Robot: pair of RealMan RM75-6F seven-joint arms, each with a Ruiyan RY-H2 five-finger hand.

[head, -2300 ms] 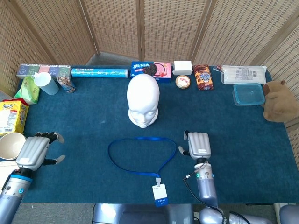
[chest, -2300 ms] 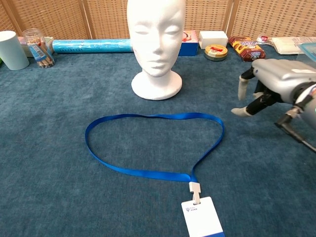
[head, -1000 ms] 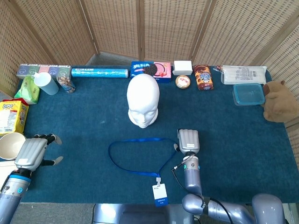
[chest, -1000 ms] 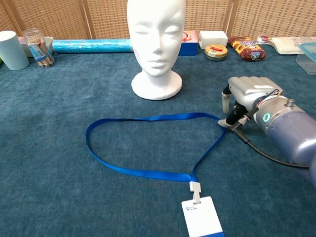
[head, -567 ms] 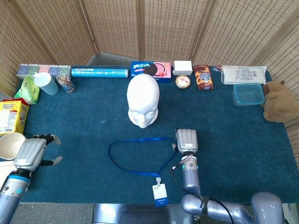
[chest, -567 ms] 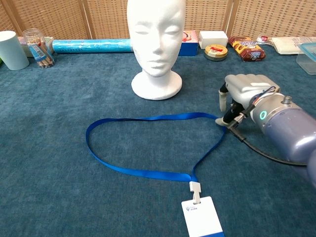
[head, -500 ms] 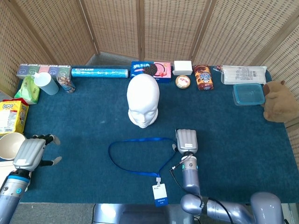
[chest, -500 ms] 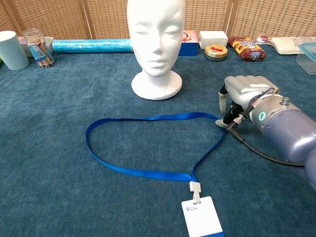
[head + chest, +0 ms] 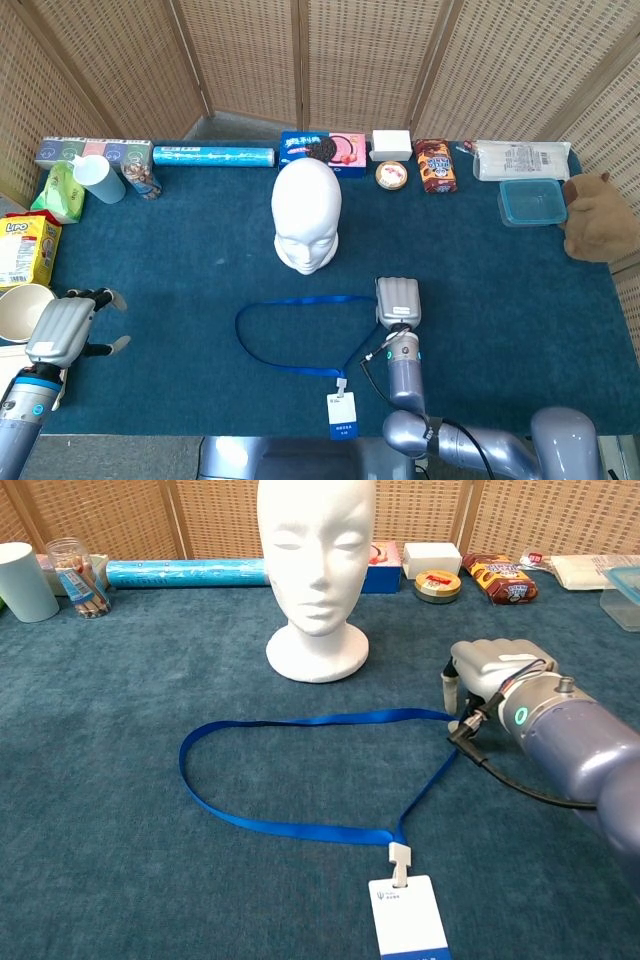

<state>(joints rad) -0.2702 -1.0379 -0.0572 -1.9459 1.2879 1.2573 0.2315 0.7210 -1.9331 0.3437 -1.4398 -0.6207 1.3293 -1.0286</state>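
A blue lanyard (image 9: 300,721) lies in a loop on the blue table cloth, with its white badge (image 9: 410,917) near the front edge. My right hand (image 9: 490,675) is at the loop's right end and pinches the strap there with curled fingers. In the head view the right hand (image 9: 398,302) covers that end of the lanyard (image 9: 300,300). A white mannequin head (image 9: 306,213) stands upright just behind the loop. My left hand (image 9: 62,330) rests at the table's left edge, fingers apart and holding nothing, next to a paper cup (image 9: 22,310). The chest view does not show it.
Along the back edge stand a blue roll (image 9: 213,156), a cookie box (image 9: 322,147), a white box (image 9: 391,144), a tin (image 9: 391,175) and a snack bag (image 9: 435,165). A lidded container (image 9: 532,202) and plush toy (image 9: 592,215) sit at the right. A yellow box (image 9: 25,250) is far left.
My right hand moved left to the lanyard's right end and took hold of it. The loop and badge have shifted slightly to the right. My left hand drifted a little left.
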